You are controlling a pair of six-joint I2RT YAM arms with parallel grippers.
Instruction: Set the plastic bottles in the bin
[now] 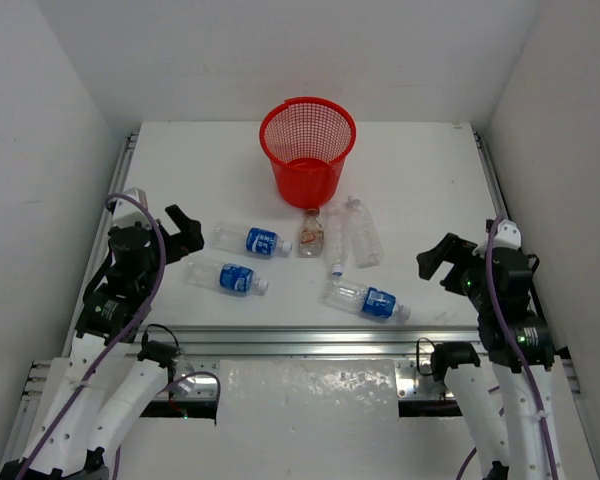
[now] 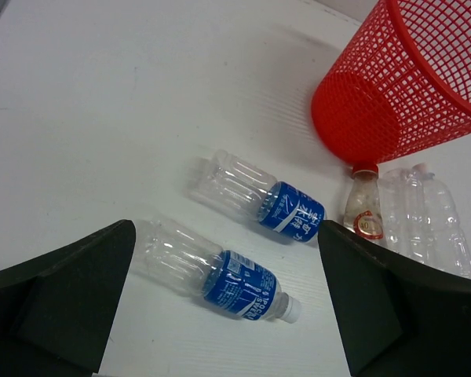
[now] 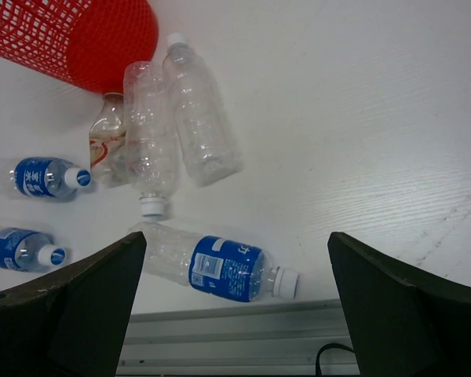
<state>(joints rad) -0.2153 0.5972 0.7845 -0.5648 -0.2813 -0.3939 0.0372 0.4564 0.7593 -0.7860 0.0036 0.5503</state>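
Note:
The red mesh bin (image 1: 308, 147) stands upright at the table's back middle. Several clear bottles lie flat in front of it: blue-label ones on the left (image 1: 250, 240), lower left (image 1: 228, 277) and near the front edge (image 1: 366, 300), a brownish-orange-label one (image 1: 312, 232) touching the bin's base, and two unlabelled ones (image 1: 334, 243) (image 1: 363, 231) side by side. My left gripper (image 1: 183, 234) is open and empty, left of the bottles. My right gripper (image 1: 435, 262) is open and empty, to their right. In the left wrist view a blue-label bottle (image 2: 220, 271) lies between my fingers.
Metal rails run along the table's left (image 1: 120, 185), right (image 1: 490, 175) and front (image 1: 300, 345) edges. White walls enclose the table on three sides. The bin also shows in the left wrist view (image 2: 392, 86) and the right wrist view (image 3: 71, 35).

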